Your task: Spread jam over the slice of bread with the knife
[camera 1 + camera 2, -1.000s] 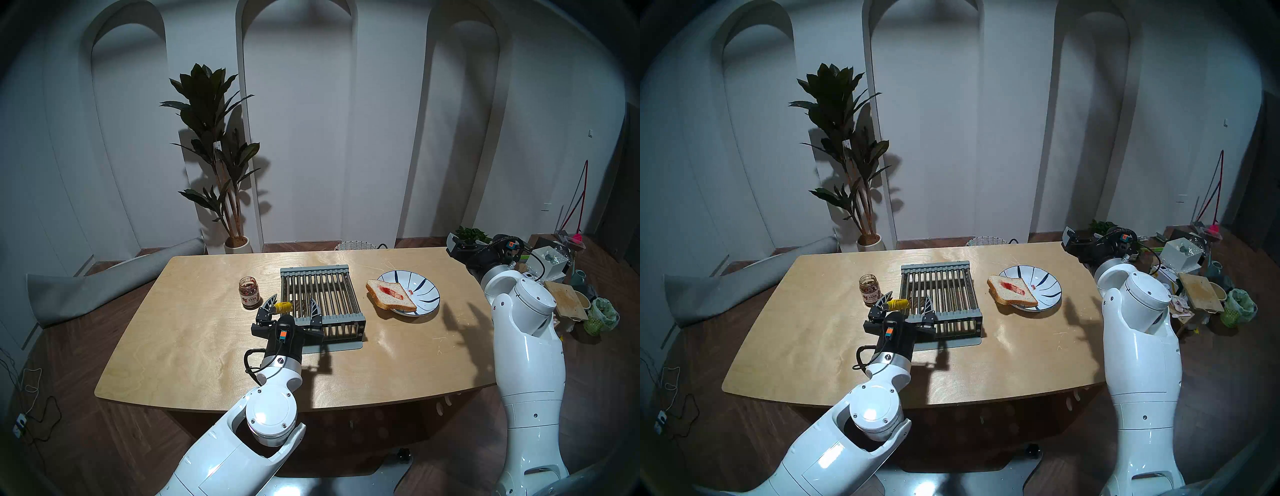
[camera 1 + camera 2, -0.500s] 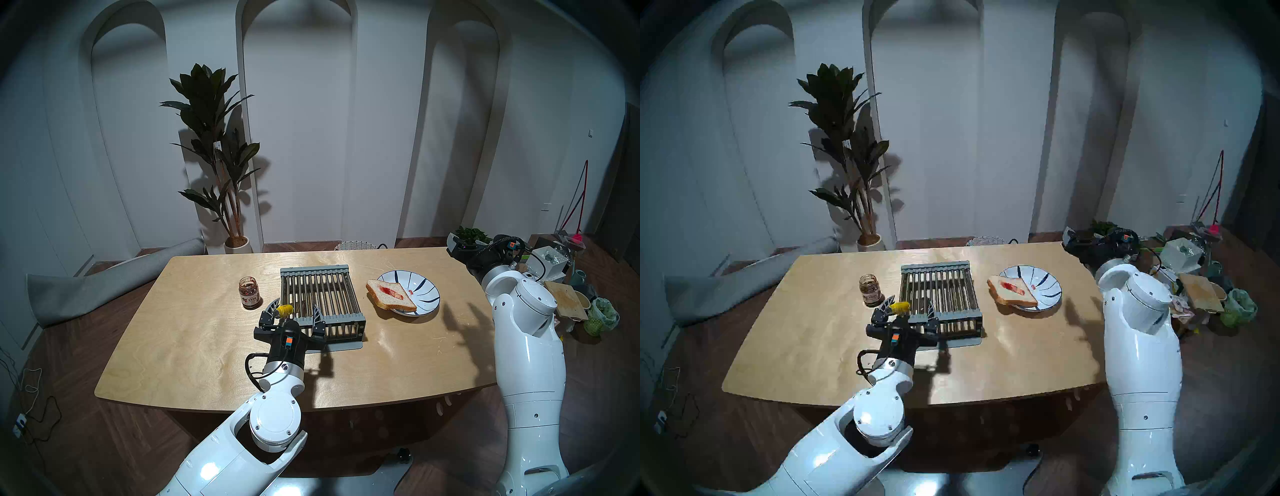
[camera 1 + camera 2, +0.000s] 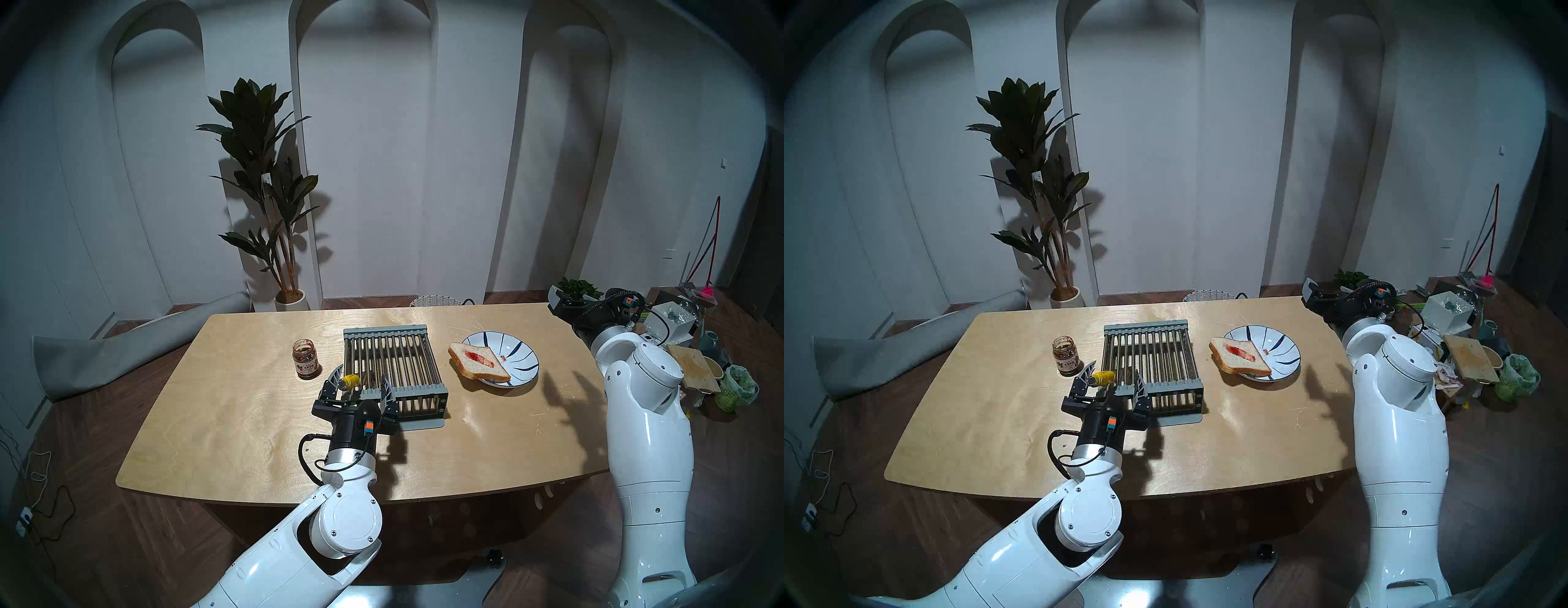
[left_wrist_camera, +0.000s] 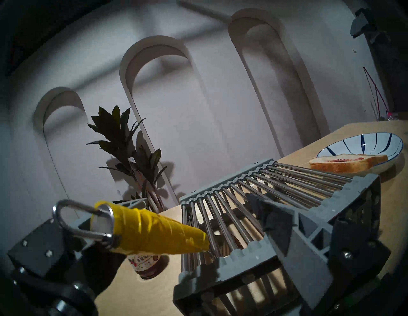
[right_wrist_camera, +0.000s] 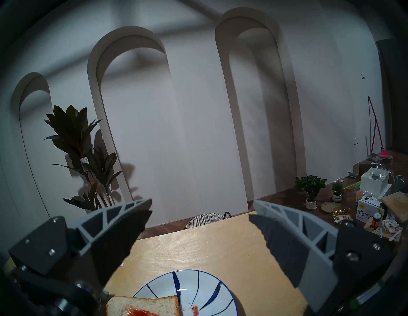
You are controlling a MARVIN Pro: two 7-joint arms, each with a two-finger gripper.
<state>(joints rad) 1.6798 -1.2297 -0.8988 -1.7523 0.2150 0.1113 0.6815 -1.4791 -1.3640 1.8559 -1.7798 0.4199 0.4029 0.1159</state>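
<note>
The knife, yellow-handled, is lying on the rack's near-left corner at frame centre, blade among the bars, beside the jar. Since a second ago, the left wrist has been rolling clockwise. The left gripper is hovering level, jaws spread wide around the handle, gripping nothing. The right gripper is gaping empty above the plate.

A light wooden worktop carries a grey rack with metal rods near its centre. At 3 o'clock from the rack stands a white round plate with dark blue stripes. At 11 o'clock, on the floor, a tall dark-leaved plant in a white pot.
</note>
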